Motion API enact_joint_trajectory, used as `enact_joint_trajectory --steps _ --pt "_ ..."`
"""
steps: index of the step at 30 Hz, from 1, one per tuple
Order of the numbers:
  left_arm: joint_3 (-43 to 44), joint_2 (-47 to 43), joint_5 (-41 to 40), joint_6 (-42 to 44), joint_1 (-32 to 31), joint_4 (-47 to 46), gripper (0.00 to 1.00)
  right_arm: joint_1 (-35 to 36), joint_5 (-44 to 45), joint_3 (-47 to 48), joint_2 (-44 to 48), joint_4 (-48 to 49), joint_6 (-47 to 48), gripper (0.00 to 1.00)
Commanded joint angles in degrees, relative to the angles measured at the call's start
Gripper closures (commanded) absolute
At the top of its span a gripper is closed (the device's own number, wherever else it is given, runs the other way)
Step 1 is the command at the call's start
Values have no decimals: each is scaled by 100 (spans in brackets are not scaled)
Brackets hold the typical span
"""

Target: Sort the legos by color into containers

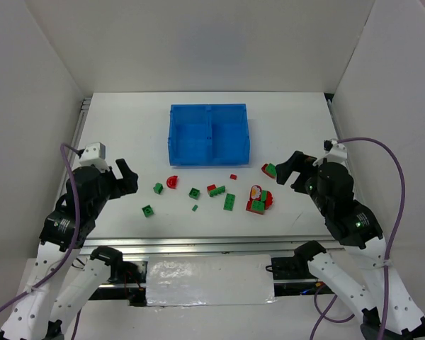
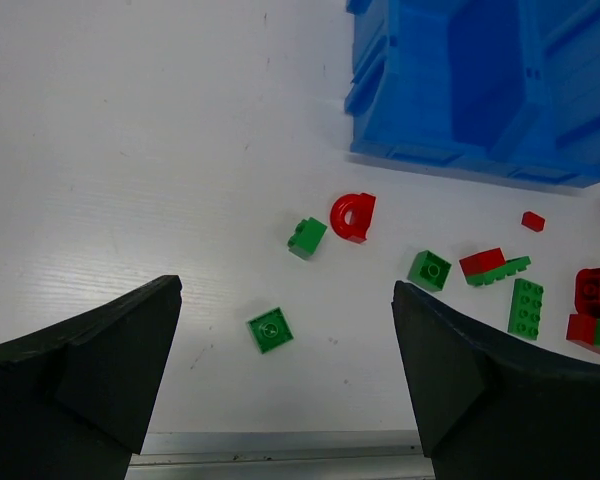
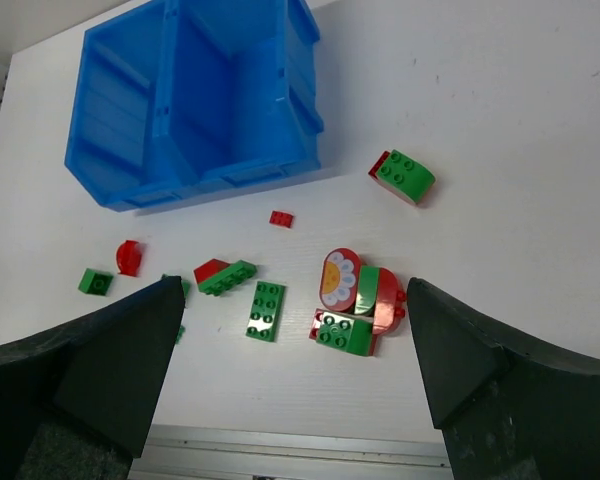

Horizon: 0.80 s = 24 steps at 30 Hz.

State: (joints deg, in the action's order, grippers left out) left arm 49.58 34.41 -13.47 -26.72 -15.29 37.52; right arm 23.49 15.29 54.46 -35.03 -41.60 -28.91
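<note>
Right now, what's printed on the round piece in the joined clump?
Round piece: white daisy, orange centre, on red. Clearest from right wrist.

A: How do the arms stand?
B: The left arm (image 1: 71,212) rises from its base at the near edge and leans inward. The right arm (image 1: 347,212) mirrors it.
A: And the grippers?
B: The left gripper (image 1: 127,176) points down and inward, jaws spread wide. The right gripper (image 1: 292,170) does the same from the other side.
</note>
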Motion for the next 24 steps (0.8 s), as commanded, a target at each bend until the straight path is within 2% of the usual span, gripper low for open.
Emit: enact_joint_trajectory --steps 1,9,12,17,19,22,24 --pt "25 4 135 167 26 -289 0 42 115 250 -92 144 8 1" --pt "-27 -163 284 255 26 -377 1 42 -561 13 -83 530 236 0" --pt "-19 -93 214 246 35 -386 0 51 -667 -172 -337 872 464 0" --pt "86 162 109 211 26 -219 0 51 -562 -93 -1383 1267 860 0" --pt "52 57 126 202 26 -271 1 -2 -851 -111 -1866 1707 1176 0" --pt "-19 -66 196 237 35 -341 0 -492 -1150 317 -2919 1613 1422 1" --pt "-19 -58 222 246 26 -342 0 -826 -1720 460 -3586 1707 1545 2"
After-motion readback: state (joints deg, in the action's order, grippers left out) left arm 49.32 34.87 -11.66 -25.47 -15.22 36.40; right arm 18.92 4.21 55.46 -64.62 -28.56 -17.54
